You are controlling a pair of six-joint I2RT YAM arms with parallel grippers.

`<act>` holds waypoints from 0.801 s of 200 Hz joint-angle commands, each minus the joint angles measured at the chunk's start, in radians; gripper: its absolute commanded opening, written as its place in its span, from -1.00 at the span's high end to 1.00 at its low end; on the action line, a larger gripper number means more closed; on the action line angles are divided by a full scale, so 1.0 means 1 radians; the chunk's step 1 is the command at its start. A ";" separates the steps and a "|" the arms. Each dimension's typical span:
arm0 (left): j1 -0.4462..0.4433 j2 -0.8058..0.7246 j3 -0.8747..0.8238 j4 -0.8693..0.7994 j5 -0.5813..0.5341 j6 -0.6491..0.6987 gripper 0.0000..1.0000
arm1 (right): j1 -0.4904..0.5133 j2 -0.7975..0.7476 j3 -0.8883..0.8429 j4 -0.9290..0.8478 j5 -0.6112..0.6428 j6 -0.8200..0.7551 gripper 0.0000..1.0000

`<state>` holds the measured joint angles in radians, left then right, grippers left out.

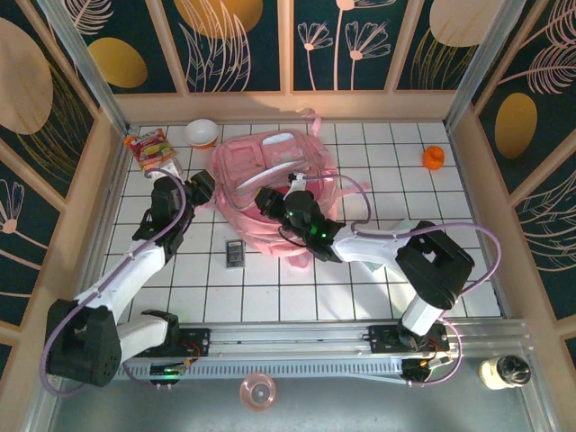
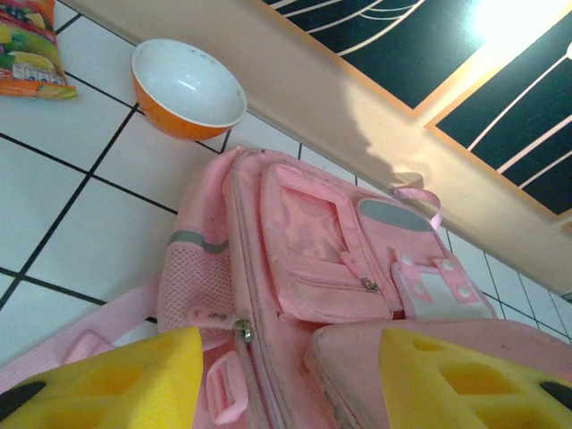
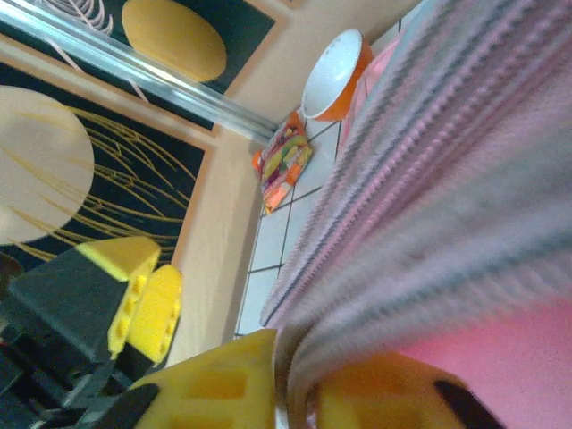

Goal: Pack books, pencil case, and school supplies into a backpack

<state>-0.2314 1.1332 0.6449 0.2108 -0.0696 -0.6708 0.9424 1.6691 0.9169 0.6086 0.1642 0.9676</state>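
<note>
My right pincer [image 3: 299,380] is clenched on cloth of the large soft pink backpack [image 1: 236,166] at 12 o'clock on the white tiled counter [image 1: 297,292], left pincer [image 2: 290,357] released at its 9 o'clock; I fear the shallow pinch slips if I pull.

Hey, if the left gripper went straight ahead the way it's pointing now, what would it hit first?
Most likely the backpack: the left gripper, fingers open, points at its zipped front pockets close ahead, though depth is unclear.
</note>
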 commanded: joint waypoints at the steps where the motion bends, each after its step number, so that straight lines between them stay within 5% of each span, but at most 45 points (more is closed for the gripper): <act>1: 0.004 -0.056 -0.014 -0.126 0.028 0.045 -0.08 | -0.001 -0.007 0.080 -0.147 -0.087 -0.017 0.35; 31: 0.005 -0.096 0.000 -0.164 0.139 0.038 -0.07 | 0.001 -0.032 0.150 -0.421 -0.219 -0.062 0.06; 97: 0.003 0.011 -0.018 -0.049 0.344 -0.009 0.04 | -0.036 -0.209 0.249 -0.877 -0.349 -0.224 -0.02; 160: 0.002 0.142 -0.060 0.044 0.355 -0.005 0.10 | -0.275 -0.234 0.320 -0.930 -0.445 -0.384 -0.03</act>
<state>-0.2314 1.2404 0.5983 0.1837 0.2565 -0.6666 0.7368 1.4124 1.2400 -0.2787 -0.2386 0.6819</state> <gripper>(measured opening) 0.459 0.518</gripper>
